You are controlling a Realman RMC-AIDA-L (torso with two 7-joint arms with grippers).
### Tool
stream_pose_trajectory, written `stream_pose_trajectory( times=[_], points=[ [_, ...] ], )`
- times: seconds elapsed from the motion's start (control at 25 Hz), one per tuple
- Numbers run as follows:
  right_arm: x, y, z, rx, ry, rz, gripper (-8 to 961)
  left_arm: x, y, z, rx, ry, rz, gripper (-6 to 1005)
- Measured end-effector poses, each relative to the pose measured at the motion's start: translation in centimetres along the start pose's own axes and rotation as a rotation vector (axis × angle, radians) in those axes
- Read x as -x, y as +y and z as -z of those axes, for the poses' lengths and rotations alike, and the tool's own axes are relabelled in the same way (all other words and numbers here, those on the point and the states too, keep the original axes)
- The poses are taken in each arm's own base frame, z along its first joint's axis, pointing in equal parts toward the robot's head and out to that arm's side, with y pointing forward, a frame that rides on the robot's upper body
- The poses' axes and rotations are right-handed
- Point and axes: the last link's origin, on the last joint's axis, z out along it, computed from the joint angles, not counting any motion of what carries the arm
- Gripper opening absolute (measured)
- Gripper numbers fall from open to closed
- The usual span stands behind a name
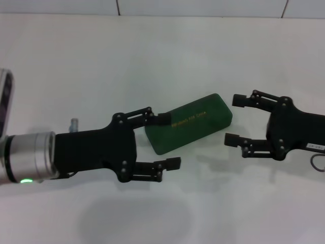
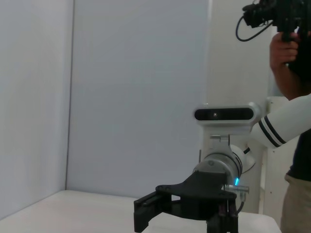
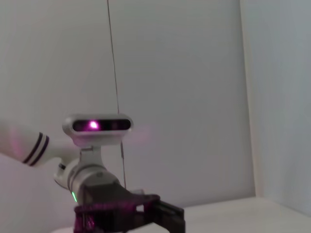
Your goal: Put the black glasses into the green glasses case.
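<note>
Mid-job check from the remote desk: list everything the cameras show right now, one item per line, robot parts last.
green glasses case: 1, dark green with gold lettering, lid shut, lying at an angle on the table between the two grippers.
black glasses: none visible in any view.
table: 1, white, under the case and both arms.
wall: pale grey-white, behind the robot in both wrist views.
person: 1, dark top, light trousers, holding up a black camera, standing beside the robot in the left wrist view.
robot wrist cameras: 2, white housings with dark fronts.
left gripper: 1, black, open, at the case's near-left end.
right gripper: 1, black, open, just off the case's right end.
</note>
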Motion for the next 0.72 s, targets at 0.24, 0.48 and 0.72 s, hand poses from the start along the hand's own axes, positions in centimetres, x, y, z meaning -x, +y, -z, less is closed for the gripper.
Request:
stream_pose_trajectory(
  times=[0.24, 0.48, 0.72],
  points=[
    [-0.2, -0.1, -0.9, 0.013, 0.026, 0.034, 864, 0.6, 0.5, 0.6, -0.014, -0.002, 0.019, 858],
    [-0.7, -0.3, -0.9, -0.026, 0.015, 0.072, 860, 0.8, 0.5, 0.8, -0.031, 0.007, -0.002, 889],
    [-0.8, -0.1, -1.3, -0.014, 0.009, 0.097, 859, 0.6, 0.2, 1.2, -0.056, 0.015, -0.009, 889]
  ],
)
